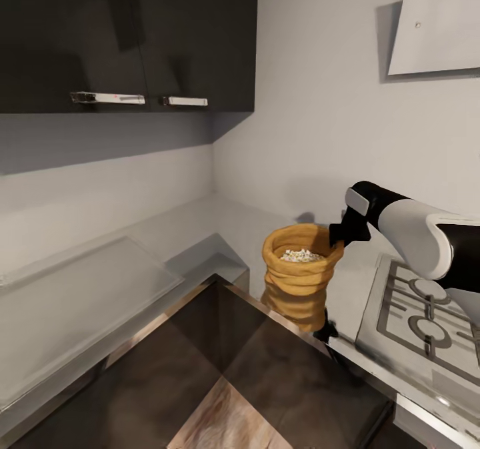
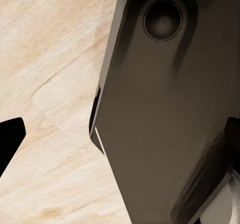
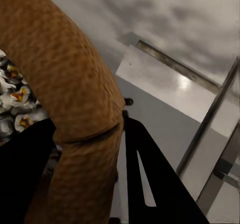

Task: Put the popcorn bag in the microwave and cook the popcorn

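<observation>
The popcorn bag (image 1: 300,282), a tan crumpled sack with white popped kernels (image 1: 301,256) in its wide mouth, hangs upright at the corner of the grey countertop (image 1: 200,229), its base over the counter's front edge. My right gripper (image 1: 337,232) is shut on the bag's rim at the side nearest the hob. In the right wrist view the rim (image 3: 65,84) passes between my two black fingers (image 3: 150,184), with popcorn (image 3: 15,104) inside. My left gripper (image 2: 120,139) stands open over the wooden floor, both black fingertips (image 2: 10,139) showing. The microwave is out of view.
A steel gas hob (image 1: 427,315) lies just right of the bag. Dark wall cabinets (image 1: 133,35) hang above the counter, and a pale hood (image 1: 440,22) is at upper right. A pale flat panel (image 1: 73,302) lies on the left counter run. Floor (image 1: 227,415) lies below.
</observation>
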Motion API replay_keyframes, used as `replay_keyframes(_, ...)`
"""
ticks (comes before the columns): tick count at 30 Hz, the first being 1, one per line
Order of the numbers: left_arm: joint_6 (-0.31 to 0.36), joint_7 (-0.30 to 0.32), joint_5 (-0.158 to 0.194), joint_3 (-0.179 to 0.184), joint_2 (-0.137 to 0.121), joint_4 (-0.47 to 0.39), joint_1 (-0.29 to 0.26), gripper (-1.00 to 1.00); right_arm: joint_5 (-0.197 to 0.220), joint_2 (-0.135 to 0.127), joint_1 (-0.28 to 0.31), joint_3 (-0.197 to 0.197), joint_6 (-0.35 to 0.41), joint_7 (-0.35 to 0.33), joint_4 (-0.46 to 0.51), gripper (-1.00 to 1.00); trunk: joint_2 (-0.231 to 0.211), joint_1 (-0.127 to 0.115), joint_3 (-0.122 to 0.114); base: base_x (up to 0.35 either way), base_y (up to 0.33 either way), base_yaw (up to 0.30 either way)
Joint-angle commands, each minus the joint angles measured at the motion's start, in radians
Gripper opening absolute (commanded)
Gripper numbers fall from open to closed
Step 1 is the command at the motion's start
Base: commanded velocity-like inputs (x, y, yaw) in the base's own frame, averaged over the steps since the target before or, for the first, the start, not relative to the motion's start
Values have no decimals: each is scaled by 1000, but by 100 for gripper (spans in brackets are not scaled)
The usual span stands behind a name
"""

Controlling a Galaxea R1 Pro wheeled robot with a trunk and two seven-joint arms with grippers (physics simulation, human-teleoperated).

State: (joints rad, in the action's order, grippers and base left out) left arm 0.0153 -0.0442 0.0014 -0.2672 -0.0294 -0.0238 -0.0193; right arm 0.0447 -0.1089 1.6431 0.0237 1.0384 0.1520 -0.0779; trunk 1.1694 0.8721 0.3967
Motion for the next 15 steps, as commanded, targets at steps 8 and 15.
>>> replay_keyframes(8,2,-2,0,-3,0,-1,-1,100,6,-3,1,16,2,8,-2,-100,1,0,-12,-318,0,0)
replay_keyframes(15,2,-2,0,-3,0,-1,0,100,6,-19,1,18,2,8,-2,-100,1,0,-23,-339,0,-38)
